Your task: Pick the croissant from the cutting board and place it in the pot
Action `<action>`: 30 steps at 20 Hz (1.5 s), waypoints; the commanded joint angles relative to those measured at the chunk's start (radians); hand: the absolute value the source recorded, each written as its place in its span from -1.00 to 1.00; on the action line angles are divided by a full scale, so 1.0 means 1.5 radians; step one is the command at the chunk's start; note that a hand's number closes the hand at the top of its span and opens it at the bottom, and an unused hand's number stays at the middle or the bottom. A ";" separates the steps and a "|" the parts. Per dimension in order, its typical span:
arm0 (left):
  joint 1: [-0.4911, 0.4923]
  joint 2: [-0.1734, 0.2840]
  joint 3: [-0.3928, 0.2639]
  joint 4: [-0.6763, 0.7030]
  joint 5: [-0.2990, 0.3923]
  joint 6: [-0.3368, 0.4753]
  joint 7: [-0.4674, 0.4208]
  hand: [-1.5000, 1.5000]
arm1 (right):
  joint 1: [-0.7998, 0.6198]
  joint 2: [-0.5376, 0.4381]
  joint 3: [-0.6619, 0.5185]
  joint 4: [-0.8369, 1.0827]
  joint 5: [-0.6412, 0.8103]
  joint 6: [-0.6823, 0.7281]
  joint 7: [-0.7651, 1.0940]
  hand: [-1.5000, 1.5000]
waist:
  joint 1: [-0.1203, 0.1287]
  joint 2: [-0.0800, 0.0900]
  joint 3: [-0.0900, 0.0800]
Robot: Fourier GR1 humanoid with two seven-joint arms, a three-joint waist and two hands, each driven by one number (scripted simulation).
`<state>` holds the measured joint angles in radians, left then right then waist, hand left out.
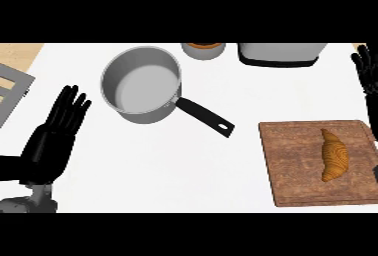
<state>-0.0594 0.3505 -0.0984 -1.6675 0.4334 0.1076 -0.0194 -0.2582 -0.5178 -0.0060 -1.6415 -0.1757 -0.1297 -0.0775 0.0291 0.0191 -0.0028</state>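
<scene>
On the wooden cutting board [295, 165] at the right side of the white bench [184, 165] lies the croissant [334, 154], lengthwise near the board's middle, with nothing touching it. The pot [140, 84] stands well apart, up and to the left, grey and holding nothing, its black handle [207, 117] pointing down-right toward the board. The left robot hand [52, 142] shows at the left, fingers straight and spread, upright, clear of the pot. The right robot hand [367, 75] shows at the right edge above the board, fingers straight and apart, holding nothing. Along the far edge sit a small jar [203, 50] with an orange top and a grey appliance [280, 54].
</scene>
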 commanded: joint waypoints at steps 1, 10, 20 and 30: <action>0.035 0.000 -0.001 -0.014 0.003 -0.018 0.022 0.00 | 0.008 -0.019 -0.025 0.027 0.022 0.006 0.026 -1.00 | -0.016 -0.013 0.002; 0.028 -0.010 -0.106 0.014 -0.005 -0.040 0.113 0.00 | 0.193 -0.132 -0.071 0.324 0.297 -0.222 0.181 -1.00 | -0.036 0.008 0.001; 0.004 -0.035 -0.134 0.022 -0.021 -0.027 0.178 0.00 | 0.111 -0.160 0.112 0.131 0.511 -0.083 0.587 -1.00 | -0.021 -0.015 0.000; 0.030 -0.034 -0.130 0.017 -0.036 -0.041 0.158 0.00 | -0.048 -0.154 0.091 -0.053 0.384 0.204 0.953 -1.00 | -0.013 -0.013 0.000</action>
<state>-0.0142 0.3007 -0.2883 -1.6612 0.3946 0.0525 0.2162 -0.2202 -0.7641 0.1445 -1.6798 0.4594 0.0274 1.0974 0.0029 -0.0053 -0.0022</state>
